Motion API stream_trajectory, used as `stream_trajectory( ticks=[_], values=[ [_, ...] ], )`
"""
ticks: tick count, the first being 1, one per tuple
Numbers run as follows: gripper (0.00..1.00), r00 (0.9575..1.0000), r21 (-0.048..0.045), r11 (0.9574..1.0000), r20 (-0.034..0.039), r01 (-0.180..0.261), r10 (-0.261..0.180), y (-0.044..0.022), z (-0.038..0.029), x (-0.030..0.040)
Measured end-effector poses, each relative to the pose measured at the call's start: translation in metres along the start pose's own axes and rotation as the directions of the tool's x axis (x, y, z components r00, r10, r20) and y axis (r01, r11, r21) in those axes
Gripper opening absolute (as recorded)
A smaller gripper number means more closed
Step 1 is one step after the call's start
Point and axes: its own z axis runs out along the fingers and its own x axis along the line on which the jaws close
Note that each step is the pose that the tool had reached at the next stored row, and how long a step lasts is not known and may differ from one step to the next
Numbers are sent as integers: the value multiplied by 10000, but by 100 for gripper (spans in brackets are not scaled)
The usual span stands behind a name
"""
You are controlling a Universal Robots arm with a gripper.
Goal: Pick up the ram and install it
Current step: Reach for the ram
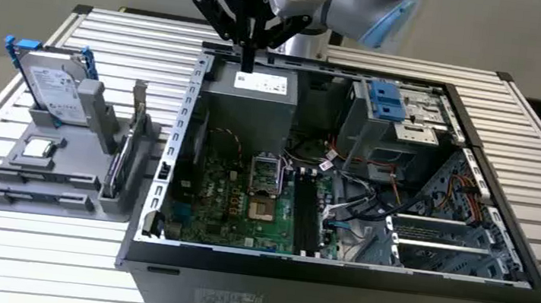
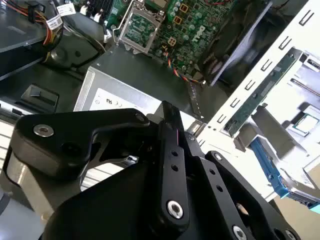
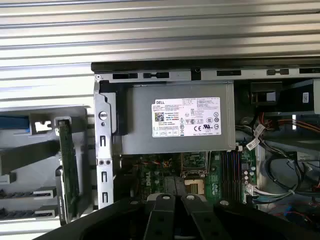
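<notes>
My gripper (image 1: 247,65) hangs over the back edge of the open computer case (image 1: 159,185), just above the grey power supply (image 1: 256,96). Its black fingers are pressed together in both wrist views, the fingertips (image 2: 169,112) (image 3: 175,182) with nothing visible between them. To the exterior view's left, a grey holder (image 1: 41,198) carries boards standing on edge. A dark narrow strip (image 1: 110,171) there may be the ram; I cannot tell for sure. The black memory slots (image 1: 302,216) lie on the motherboard, to the exterior view's right of the CPU socket (image 1: 263,189).
The holder also carries a hard drive (image 1: 53,89), a small square chip (image 1: 39,148) and a green card (image 3: 67,170) with a metal bracket (image 1: 139,98). Cables (image 1: 367,204) and a blue-tabbed drive cage (image 1: 388,104) fill the case's right side. The slatted table (image 1: 34,262) surrounds everything.
</notes>
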Motion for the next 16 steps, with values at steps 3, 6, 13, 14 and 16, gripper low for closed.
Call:
stream_trajectory(
  ticks=[3,6,13,14,16],
  values=[
    [0,10000,0,10000,-2,-1,1,0,0,0],
    [0,10000,0,10000,-5,0,0,0,0,0],
    [0,10000,0,10000,-7,0,0,0,0,9],
    [0,10000,0,10000,-7,0,0,-2,0,18],
    [0,10000,1,10000,-7,0,0,-3,-1,40]
  ],
)
